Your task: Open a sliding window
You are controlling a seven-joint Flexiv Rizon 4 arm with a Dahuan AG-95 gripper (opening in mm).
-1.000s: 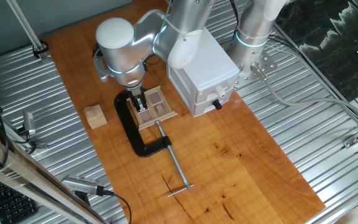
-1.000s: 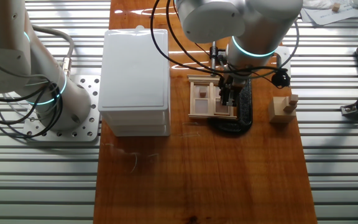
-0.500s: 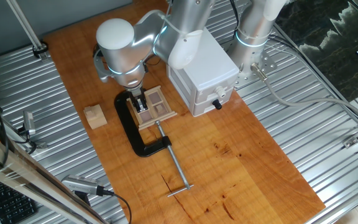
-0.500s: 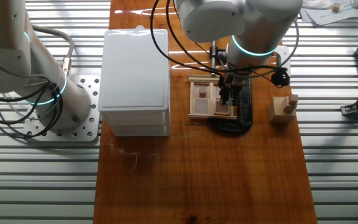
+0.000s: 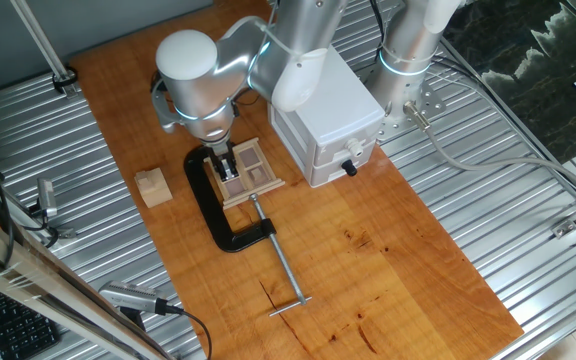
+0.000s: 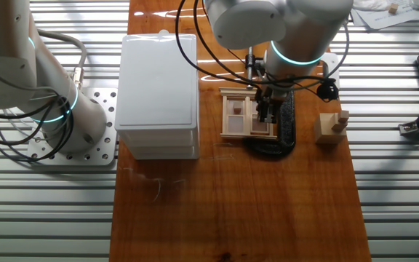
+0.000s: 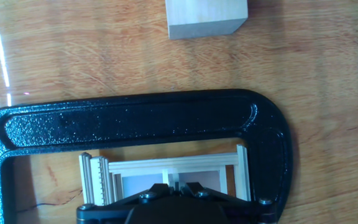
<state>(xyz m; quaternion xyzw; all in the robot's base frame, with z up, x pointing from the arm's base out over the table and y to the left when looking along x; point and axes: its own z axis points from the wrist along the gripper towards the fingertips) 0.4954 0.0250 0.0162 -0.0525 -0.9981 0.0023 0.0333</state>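
Claw (image 5: 227, 166) down on the sliding window (image 5: 247, 170), fingers look together but can't tell for sure; window held by black C-clamp (image 5: 214, 210) on table (image 5: 388, 260), slide apparently still pending.

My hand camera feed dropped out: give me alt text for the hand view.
A black C-clamp arcs around the sliding window, with the gripper over the window's centre at the bottom edge. A plain wooden cube sits apart on the wooden table at the top.
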